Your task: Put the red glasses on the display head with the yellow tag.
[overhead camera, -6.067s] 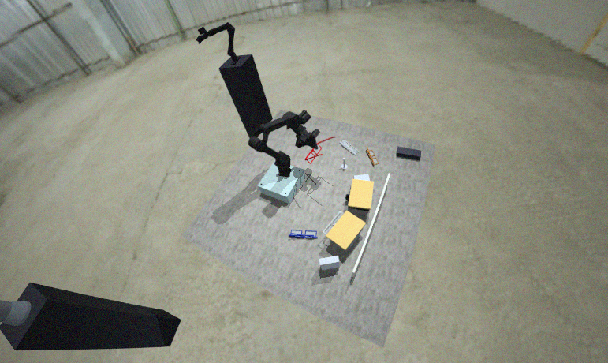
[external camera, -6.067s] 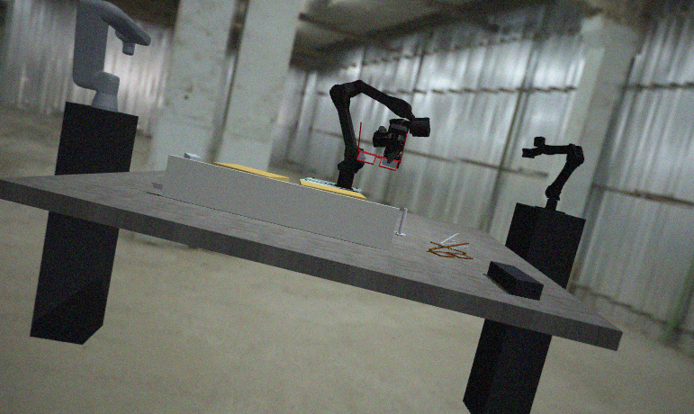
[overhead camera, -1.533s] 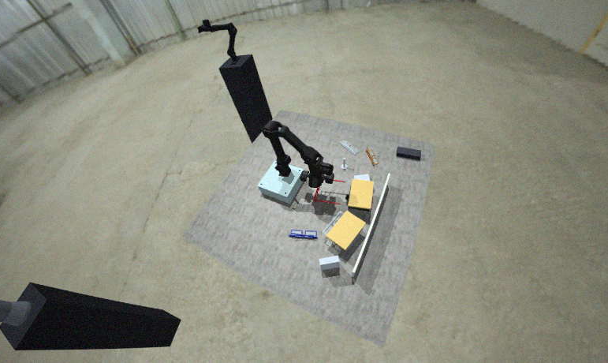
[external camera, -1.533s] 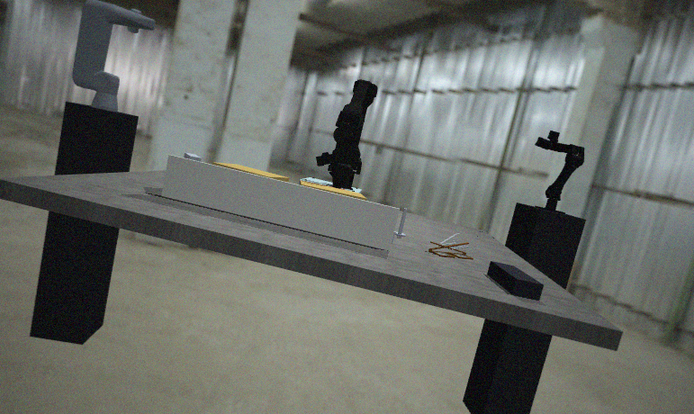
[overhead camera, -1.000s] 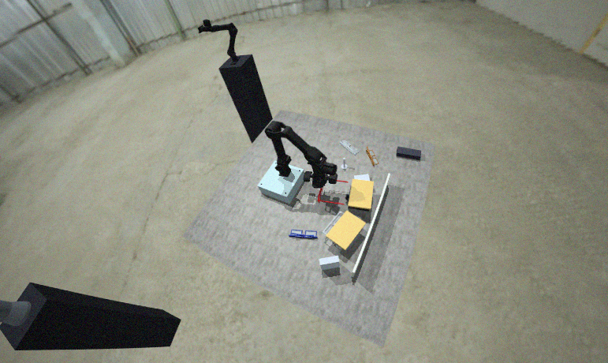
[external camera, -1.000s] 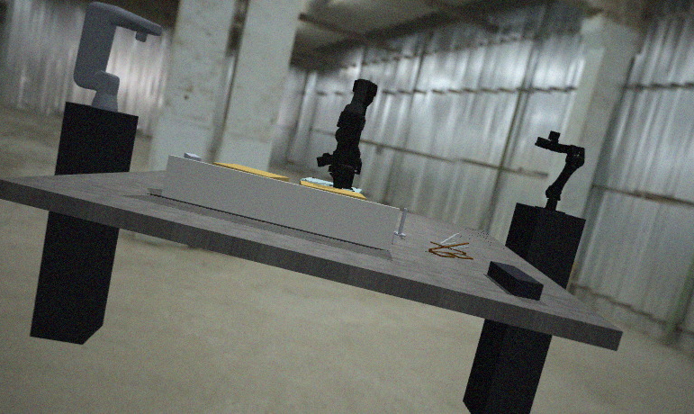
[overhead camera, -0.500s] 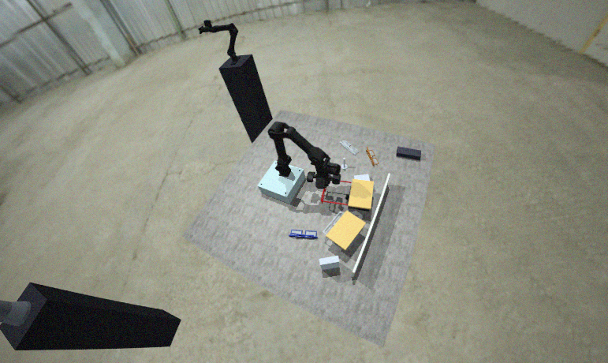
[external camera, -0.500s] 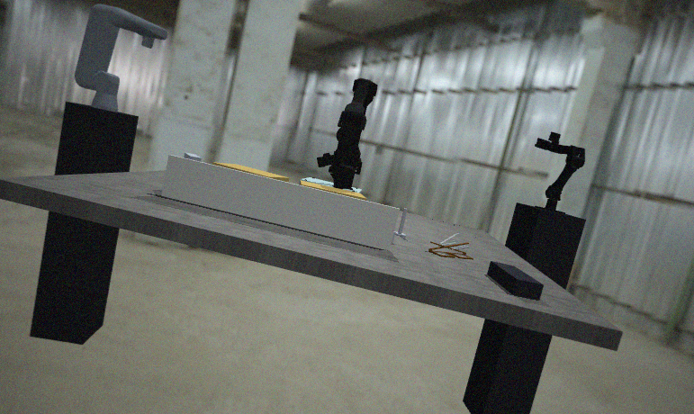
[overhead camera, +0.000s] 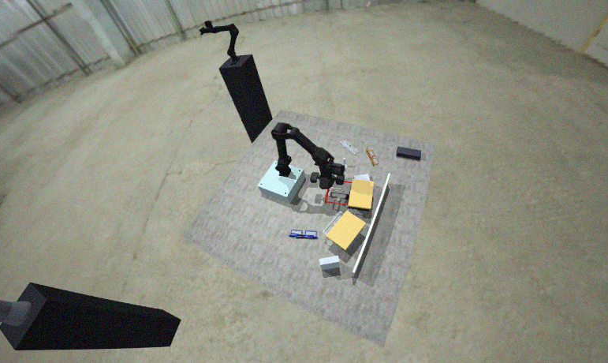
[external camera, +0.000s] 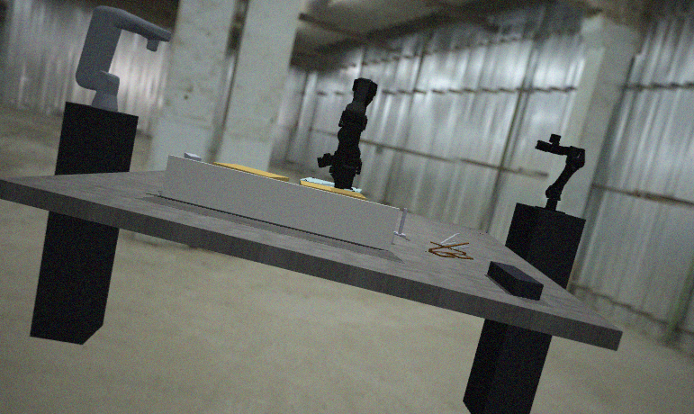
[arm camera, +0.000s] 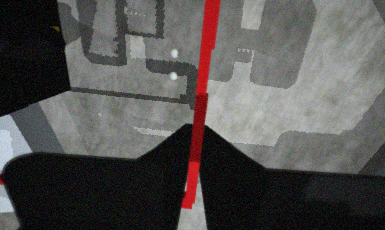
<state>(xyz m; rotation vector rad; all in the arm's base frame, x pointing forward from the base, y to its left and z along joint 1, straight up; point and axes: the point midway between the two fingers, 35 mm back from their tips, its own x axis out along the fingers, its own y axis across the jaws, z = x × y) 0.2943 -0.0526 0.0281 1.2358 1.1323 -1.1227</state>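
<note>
My gripper [overhead camera: 327,185] [arm camera: 195,131] is shut on the red glasses [overhead camera: 336,203] [arm camera: 208,37], at their front. They are in the air above the table, with both temples toward the nearer yellow-orange panel [overhead camera: 361,193]. In the wrist view the red bar runs between the fingertips, and a bit of one temple shows at the left edge. A black shape at upper left there bears a tiny yellow mark [arm camera: 55,28]. The display heads are mostly hidden under the panels. In the exterior view, glasses and fingertips are hidden. I cannot tell whether the temples touch a head.
A second yellow-orange panel [overhead camera: 345,230] stands beside the first, with a long pale wall [overhead camera: 371,222] [external camera: 283,211] behind both. Blue glasses [overhead camera: 303,237], orange glasses [overhead camera: 371,156], white glasses [overhead camera: 348,147], a slim stand [overhead camera: 345,165], a white block [overhead camera: 329,263] and a dark box [overhead camera: 408,153] [external camera: 514,280] are around.
</note>
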